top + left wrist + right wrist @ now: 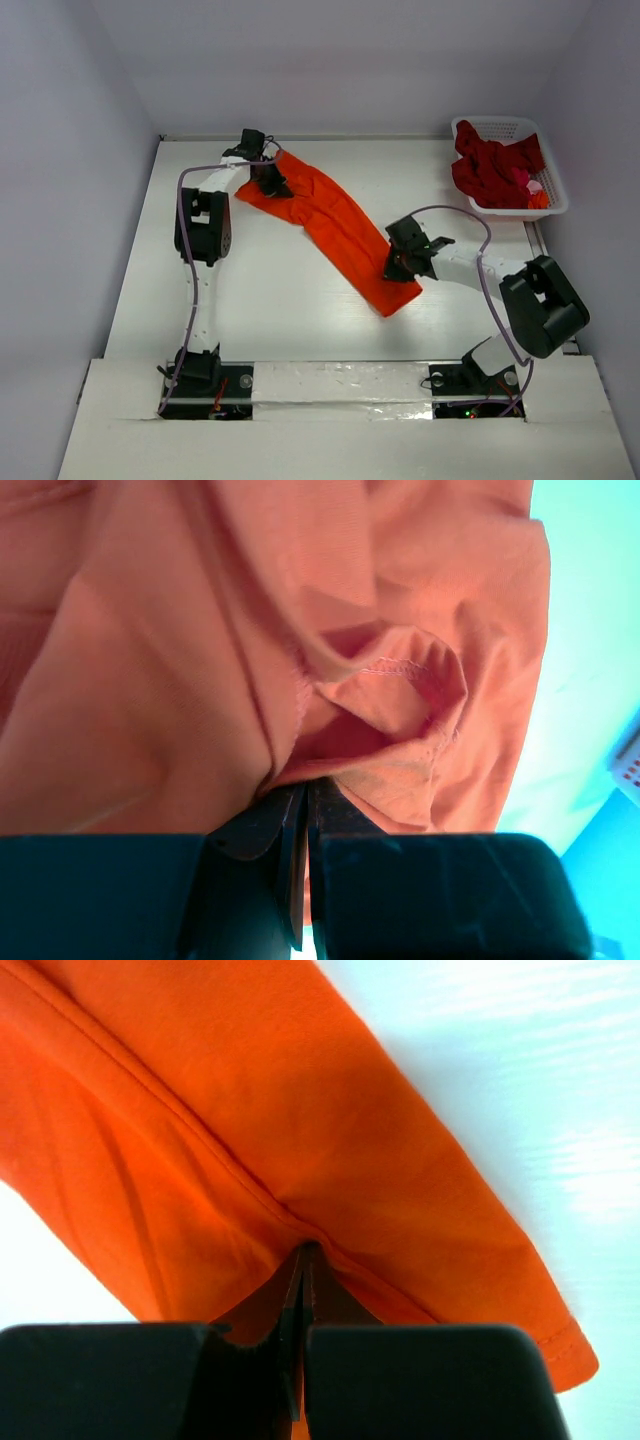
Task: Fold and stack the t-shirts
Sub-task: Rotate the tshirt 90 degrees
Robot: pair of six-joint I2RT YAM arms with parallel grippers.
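**Orange-Red Shirt Pinched at Both Ends**

The bright orange-red t-shirt (335,225) of soft plain cloth formed a long, narrow band across the white table (270,310), running diagonally from far left to near right.

The left gripper (268,180) was at the band's far end. Its wrist view showed the jaws closed on a bunched fold of the cloth, just beside a stitched hem. The right gripper (398,265) was at the near end, with its jaws closed on a raised ridge of cloth close to the hemmed edge. Whether the middle of the band rested on the table or hung just above it could not be told.

A heap of dark crimson t-shirts (495,165) with bits of pink sat in the white plastic lattice basket (558,188) at the far right corner, well apart from both grippers.

Handling, as judged:
- The cloth appeared light and limp, with no stiffness of its own, so any unsupported span would sag and wrinkle.
- A thin pinch on a single layer could slip or let the layers slide apart.
- Hold was best taken at a hem or seam near a corner, through all layers, where the stitching adds thickness.
- Even tension between the two grips would keep the fold line straight.
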